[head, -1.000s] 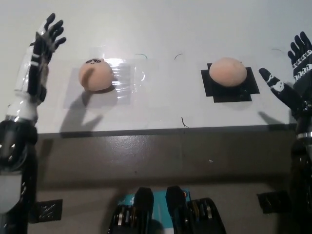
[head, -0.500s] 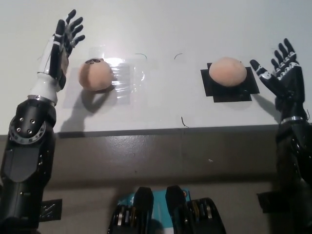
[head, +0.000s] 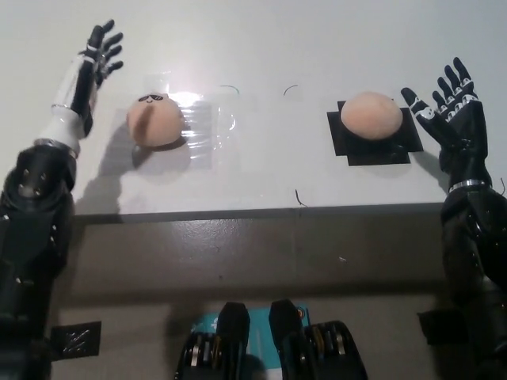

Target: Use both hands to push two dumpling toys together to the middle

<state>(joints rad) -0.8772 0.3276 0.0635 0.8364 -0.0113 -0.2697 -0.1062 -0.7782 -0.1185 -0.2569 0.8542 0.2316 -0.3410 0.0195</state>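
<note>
Two peach-coloured dumpling toys lie on the white table (head: 261, 170). The left dumpling (head: 155, 121), with a small face drawn on top, rests on a patch of clear tape (head: 207, 125). The right dumpling (head: 371, 115) sits on a black square mat (head: 398, 147). My left hand (head: 89, 70) is open, fingers spread, a short way to the left of the left dumpling and apart from it. My right hand (head: 448, 111) is open too, palm toward the right dumpling, close beside its right side with a small gap.
The table's front edge (head: 261, 212) runs across the middle of the picture, with a grey floor strip (head: 261, 257) below it. Small pen marks (head: 299, 198) dot the table between the two toys.
My left hand moved inward and down toward the left dumpling. My right hand moved inward and down toward the right dumpling. Neither dumpling has moved.
</note>
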